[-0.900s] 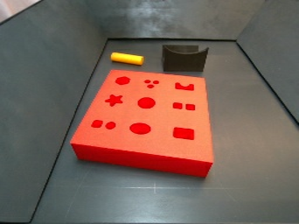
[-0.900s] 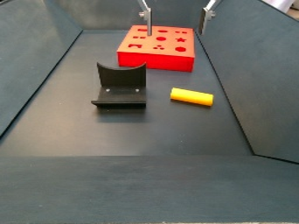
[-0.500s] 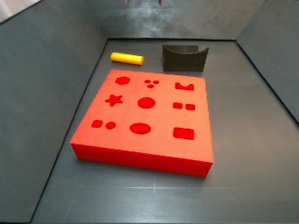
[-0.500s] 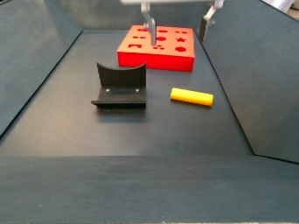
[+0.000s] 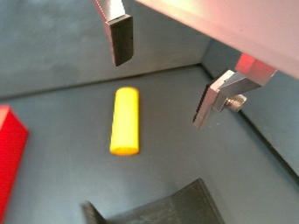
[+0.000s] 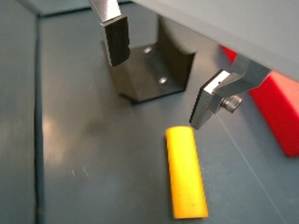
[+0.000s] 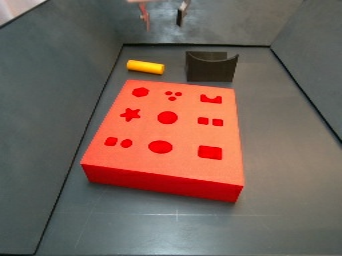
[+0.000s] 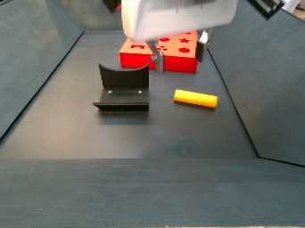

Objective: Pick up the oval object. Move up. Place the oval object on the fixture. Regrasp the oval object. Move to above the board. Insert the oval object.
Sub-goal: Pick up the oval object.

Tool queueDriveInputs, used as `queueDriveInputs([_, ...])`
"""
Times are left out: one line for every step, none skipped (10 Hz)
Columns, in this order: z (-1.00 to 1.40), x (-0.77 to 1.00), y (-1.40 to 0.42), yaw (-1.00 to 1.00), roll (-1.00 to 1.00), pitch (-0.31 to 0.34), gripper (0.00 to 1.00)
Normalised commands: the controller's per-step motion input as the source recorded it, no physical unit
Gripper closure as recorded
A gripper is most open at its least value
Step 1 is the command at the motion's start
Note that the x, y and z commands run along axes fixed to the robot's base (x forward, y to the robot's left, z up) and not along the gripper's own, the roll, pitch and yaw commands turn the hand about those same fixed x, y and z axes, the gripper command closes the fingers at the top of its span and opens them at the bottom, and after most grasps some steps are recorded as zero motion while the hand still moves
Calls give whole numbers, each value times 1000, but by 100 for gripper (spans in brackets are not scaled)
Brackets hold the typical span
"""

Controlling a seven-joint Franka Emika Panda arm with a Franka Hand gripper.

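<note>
The oval object (image 7: pixel 146 66) is a yellow peg lying flat on the dark floor beside the fixture (image 7: pixel 211 65), apart from it. Both wrist views show the oval object (image 5: pixel 125 121) (image 6: pixel 187 171) below and a little to one side of the open gripper (image 5: pixel 163 77) (image 6: pixel 163 74). Nothing is between the fingers (image 5: pixel 121 37) (image 6: pixel 212 98). In a side view the gripper (image 8: pixel 177 49) hangs high, over the floor between the fixture and the oval object (image 8: pixel 194 98). The red board (image 7: pixel 167 130) lies in front of the fixture (image 8: pixel 121 86).
Sloping grey walls (image 7: pixel 60 50) enclose the floor on all sides. The fixture (image 6: pixel 152 66) stands close to the peg, and the board's edge (image 5: pixel 10 166) (image 6: pixel 281 109) shows near it in both wrist views.
The gripper has come down, with hardly any sideways movement. Its body now fills the top of a side view, and its fingertips show at the top of the other.
</note>
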Motion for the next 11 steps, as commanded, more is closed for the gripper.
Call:
queueDriveInputs([-766,0,-209,849,7,103,0])
queueDriveInputs([-903,49,-274,757,0,61,0])
queueDriveInputs([-900,49,-277,754,0,71,0])
queueDriveInputs([-897,46,-286,743,0,66,0])
queueDriveInputs([-911,0,0,991,0,0,0])
queueDriveInputs([-709,0,0,1000,0,0,0])
queueDriveInputs([-694,0,0,1000,0,0,0])
queueDriveInputs([-694,0,0,1000,0,0,0])
queueDriveInputs([-714,-20,6,1000,0,-20,0])
queueDriveInputs([-26,0,0,0,0,0,0])
queueDriveInputs([-231,-591,0,303,-111,-140,0])
